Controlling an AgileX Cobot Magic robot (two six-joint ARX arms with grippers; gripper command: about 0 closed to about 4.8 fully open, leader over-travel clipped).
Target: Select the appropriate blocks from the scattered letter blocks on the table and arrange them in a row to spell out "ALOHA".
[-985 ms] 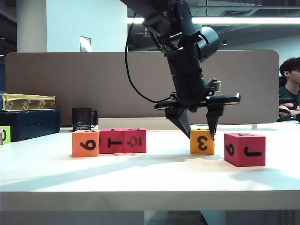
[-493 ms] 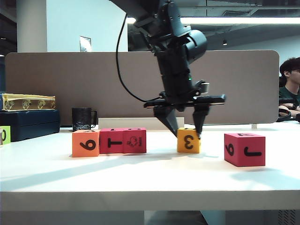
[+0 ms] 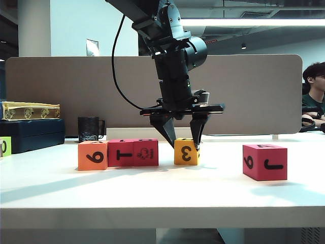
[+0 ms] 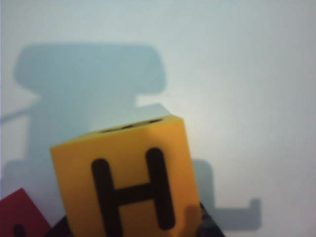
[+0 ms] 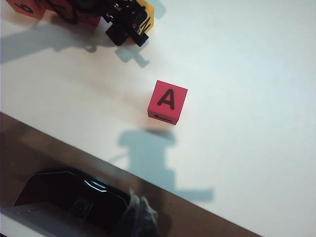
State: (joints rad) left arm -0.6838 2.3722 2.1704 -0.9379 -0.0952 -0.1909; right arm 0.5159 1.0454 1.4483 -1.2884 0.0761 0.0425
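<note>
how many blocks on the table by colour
orange block: 1
red blocks: 3
yellow block, in the left claw: 1
green block, cut off at the exterior view's edge: 1
total: 6

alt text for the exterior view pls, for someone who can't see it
The left gripper grips a yellow block marked 3 on the white table, just right of an orange block and two touching pink-red blocks. Another pink-red block sits apart at right; the right gripper is out of view.
</note>
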